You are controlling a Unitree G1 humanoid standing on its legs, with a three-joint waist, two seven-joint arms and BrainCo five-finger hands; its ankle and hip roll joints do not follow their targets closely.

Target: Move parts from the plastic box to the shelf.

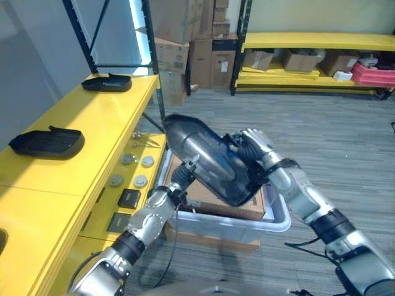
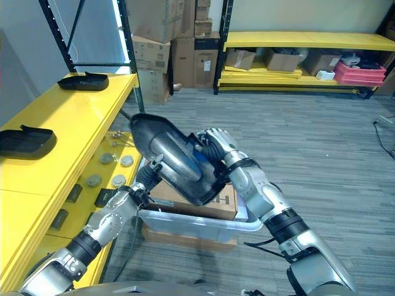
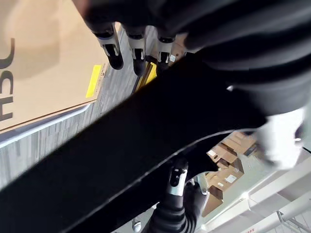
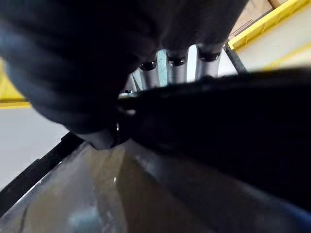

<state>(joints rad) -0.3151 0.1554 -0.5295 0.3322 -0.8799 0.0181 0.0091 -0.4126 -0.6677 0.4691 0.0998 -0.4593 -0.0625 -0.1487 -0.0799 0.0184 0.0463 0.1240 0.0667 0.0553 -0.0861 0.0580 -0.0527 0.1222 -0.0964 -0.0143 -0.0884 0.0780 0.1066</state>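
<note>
The right hand grasps the large glossy black moulded plastic part point(image 1: 207, 161) in the air above the clear plastic box point(image 1: 271, 221): left hand point(image 1: 179, 177) under its near edge, right hand point(image 1: 250, 151) around its far edge. The part looks slick and bulky, so uneven lift may twist it loose, or its front end may strike the yellow shelf's point(image 1: 92, 129) edge

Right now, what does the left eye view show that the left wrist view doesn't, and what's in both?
Left eye view: the whole scene. Three black parts lie on the yellow shelf, the clear plastic box sits below the held part, and the right hand grips that part's far side.

Left wrist view: a close look along the left hand, its fingers underneath the part and its thumb over the edge.

Both: the large black part, held by the right hand above the box, plus cardboard and grey floor.
</note>
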